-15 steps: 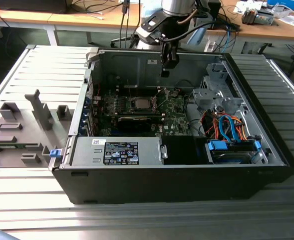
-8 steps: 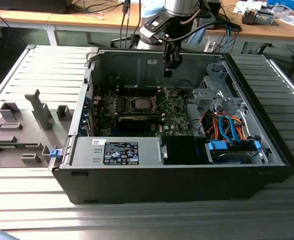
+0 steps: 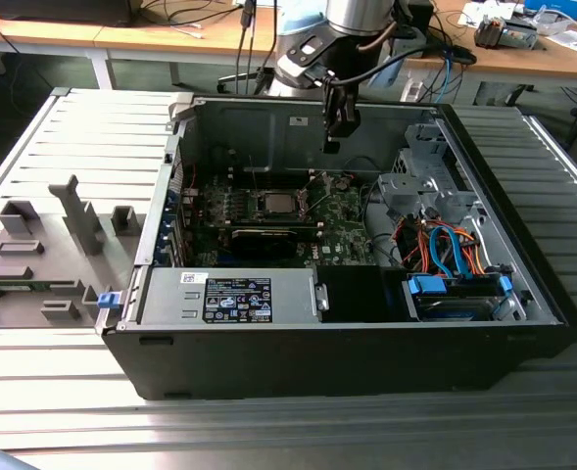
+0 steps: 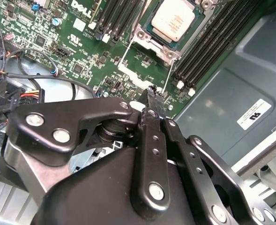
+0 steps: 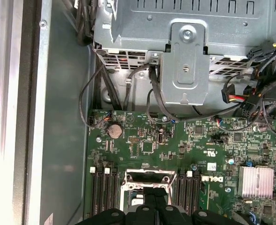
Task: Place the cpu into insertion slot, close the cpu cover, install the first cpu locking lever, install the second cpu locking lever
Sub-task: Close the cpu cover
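Fingers [image 4: 152, 117] clenched, seemingly empty; gripper [image 3: 333, 145] one o'clock of the seated cpu [image 3: 271, 204] in the exterior view. Catch the locking lever [image 4: 170, 72] squarely.

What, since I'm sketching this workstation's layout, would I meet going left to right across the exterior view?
In order: grey fixture blocks → cpu → gripper → blue and orange cables.

Matt silver metal cpu [image 4: 179, 19], glossy green circuit board [image 5: 142, 159], black gripper [image 4: 152, 95], seemingly painted metal
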Robot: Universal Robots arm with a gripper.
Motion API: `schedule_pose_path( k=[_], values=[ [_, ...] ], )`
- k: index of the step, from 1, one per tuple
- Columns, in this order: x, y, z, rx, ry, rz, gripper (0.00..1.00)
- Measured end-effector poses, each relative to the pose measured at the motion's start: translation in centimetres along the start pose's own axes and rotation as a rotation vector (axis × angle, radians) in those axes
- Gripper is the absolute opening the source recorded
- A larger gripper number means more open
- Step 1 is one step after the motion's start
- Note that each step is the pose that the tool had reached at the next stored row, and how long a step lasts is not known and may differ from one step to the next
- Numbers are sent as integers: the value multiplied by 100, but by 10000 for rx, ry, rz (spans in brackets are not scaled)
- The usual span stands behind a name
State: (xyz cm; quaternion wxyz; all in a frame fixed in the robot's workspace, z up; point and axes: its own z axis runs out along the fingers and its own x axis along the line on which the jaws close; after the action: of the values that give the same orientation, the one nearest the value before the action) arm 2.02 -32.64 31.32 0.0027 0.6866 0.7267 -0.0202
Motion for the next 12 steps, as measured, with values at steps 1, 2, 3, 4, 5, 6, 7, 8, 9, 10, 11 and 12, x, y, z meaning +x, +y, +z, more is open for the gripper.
schedule_pose_path(
  k=[1, 2, 3, 4, 5, 6, 7, 8, 9, 10, 11, 12],
  values=[
    [-6, 0, 5, -4, 62, -2, 11],
    [-15, 1, 10, -13, 201, -4, 11],
    [-17, 1, 11, -17, 253, -6, 11],
    [-17, 1, 11, -16, 253, -5, 11],
    [-17, 2, 11, -16, 254, -4, 11],
    [-17, 3, 11, -16, 254, -6, 11],
    [-17, 3, 11, -15, 253, -6, 11],
    [-17, 4, 11, -15, 253, -6, 11],
    [-17, 4, 11, -16, 253, -6, 11],
    [-17, 4, 11, -16, 253, -6, 11],
    [-17, 5, 11, -15, 253, -6, 11],
    [-17, 5, 11, -15, 254, -6, 11]
  ],
)
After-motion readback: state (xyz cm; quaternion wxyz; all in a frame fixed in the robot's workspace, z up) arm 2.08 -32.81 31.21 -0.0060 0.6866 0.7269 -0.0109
